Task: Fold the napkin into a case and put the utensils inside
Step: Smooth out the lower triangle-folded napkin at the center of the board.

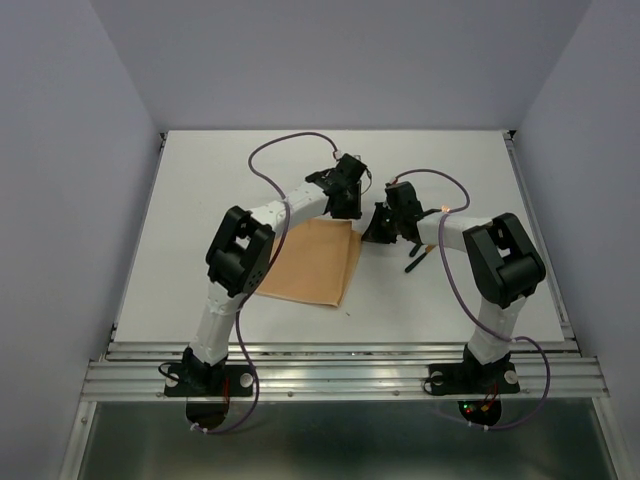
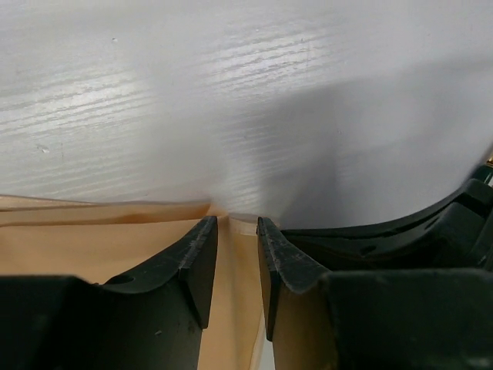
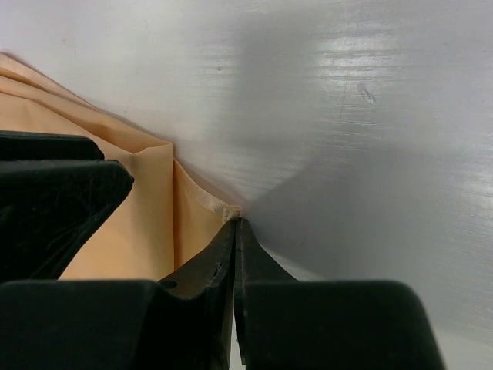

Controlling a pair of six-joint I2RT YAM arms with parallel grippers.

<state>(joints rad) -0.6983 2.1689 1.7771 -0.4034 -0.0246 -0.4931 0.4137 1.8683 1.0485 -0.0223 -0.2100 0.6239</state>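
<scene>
The peach-orange napkin (image 1: 310, 262) lies folded flat on the white table, left of centre. My left gripper (image 1: 345, 212) is at its far right corner, open, its two fingers straddling the cloth edge (image 2: 237, 222) with napkin (image 2: 92, 247) under and between them. My right gripper (image 1: 372, 232) is just right of it, shut (image 3: 235, 222) with the napkin's corner tip (image 3: 229, 213) pinched at its fingertips. The utensils (image 1: 415, 260) lie under the right arm; only dark handles and a gold glint (image 1: 447, 208) show.
Purple cables (image 1: 270, 150) loop above both arms. The white table (image 1: 200, 200) ends at a metal rail (image 1: 340, 350) in front and grey walls at the sides. The two grippers are nearly touching; the right one's body (image 2: 431, 231) shows in the left wrist view.
</scene>
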